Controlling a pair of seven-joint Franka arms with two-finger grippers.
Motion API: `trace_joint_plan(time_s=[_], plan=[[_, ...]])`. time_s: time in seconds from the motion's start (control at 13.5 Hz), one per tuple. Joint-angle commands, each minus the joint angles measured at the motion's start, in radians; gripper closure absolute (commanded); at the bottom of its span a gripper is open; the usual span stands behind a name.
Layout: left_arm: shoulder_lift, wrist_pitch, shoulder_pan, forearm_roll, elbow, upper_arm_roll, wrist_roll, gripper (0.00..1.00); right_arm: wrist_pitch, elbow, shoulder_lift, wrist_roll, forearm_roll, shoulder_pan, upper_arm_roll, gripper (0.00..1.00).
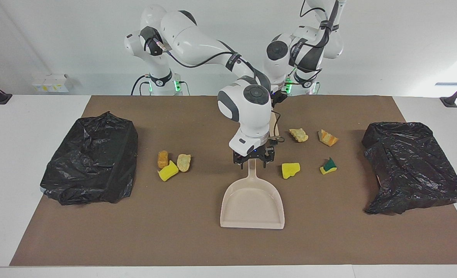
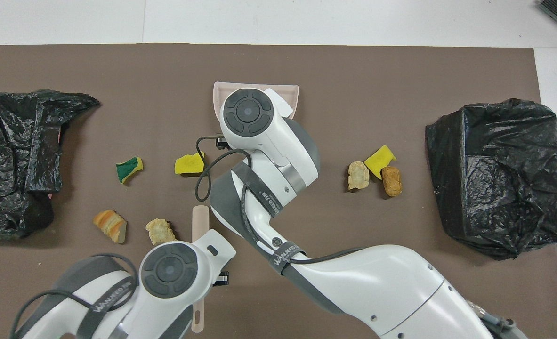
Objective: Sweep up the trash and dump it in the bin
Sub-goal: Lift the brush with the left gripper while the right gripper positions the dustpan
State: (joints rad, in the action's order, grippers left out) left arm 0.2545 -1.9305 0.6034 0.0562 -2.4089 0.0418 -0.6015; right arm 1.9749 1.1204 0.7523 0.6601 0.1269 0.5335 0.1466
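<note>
Facing view: the right gripper (image 1: 253, 164) is low over the pan (image 1: 251, 200), its fingers spread wide on either side of the handle, with gaps. The left gripper (image 1: 277, 98), partly hidden by the right arm, is clamped on the brush (image 1: 273, 125), which hangs from it. Three scraps (image 1: 168, 171) lie bunched between the pan and the bag (image 1: 91, 162) at the right arm's end. Four scraps (image 1: 290, 170) lie spread toward the other bag (image 1: 411, 166), two of them nearer the robots.

Overhead view: the right arm covers most of the pan (image 2: 294, 96). The left gripper (image 2: 221, 278) grips the brush (image 2: 199, 221) mid-handle, beside a tan scrap (image 2: 160, 231). All the trash lies on the mat (image 2: 400, 282), none in the pan.
</note>
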Motion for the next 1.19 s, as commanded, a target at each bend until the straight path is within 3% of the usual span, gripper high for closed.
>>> trace_joint_plan(time_s=[0.0, 0.3, 0.44, 0.52, 0.67, 0.74, 1.11], plan=[[0.103, 0.073, -0.121, 0.010, -0.013, 0.009, 0.055, 1.00, -0.004, -0.013, 0.019, 0.013, 0.011, -0.006, 0.007, 0.22], [0.105, 0.067, -0.394, 0.001, 0.007, 0.009, 0.360, 1.00, 0.021, -0.013, 0.050, 0.003, 0.017, -0.010, 0.004, 0.26], [0.100, 0.047, -0.496, -0.007, 0.002, 0.009, 0.422, 1.00, 0.022, -0.014, 0.056, 0.004, 0.017, -0.009, 0.002, 0.31], [0.100, 0.038, -0.525, -0.022, -0.002, 0.009, 0.428, 1.00, 0.022, -0.013, 0.056, 0.004, 0.019, -0.009, -0.001, 0.49], [0.100, 0.033, -0.574, -0.076, -0.010, 0.009, 0.427, 1.00, 0.012, -0.014, 0.047, 0.004, 0.016, -0.013, 0.002, 0.96], [0.100, 0.018, -0.588, -0.088, -0.030, 0.009, 0.427, 1.00, 0.006, -0.013, 0.039, 0.004, 0.016, -0.018, 0.002, 1.00], [0.081, -0.083, -0.623, -0.090, -0.139, 0.009, 0.401, 1.00, -0.028, 0.045, -0.077, -0.109, -0.007, -0.056, 0.005, 1.00]])
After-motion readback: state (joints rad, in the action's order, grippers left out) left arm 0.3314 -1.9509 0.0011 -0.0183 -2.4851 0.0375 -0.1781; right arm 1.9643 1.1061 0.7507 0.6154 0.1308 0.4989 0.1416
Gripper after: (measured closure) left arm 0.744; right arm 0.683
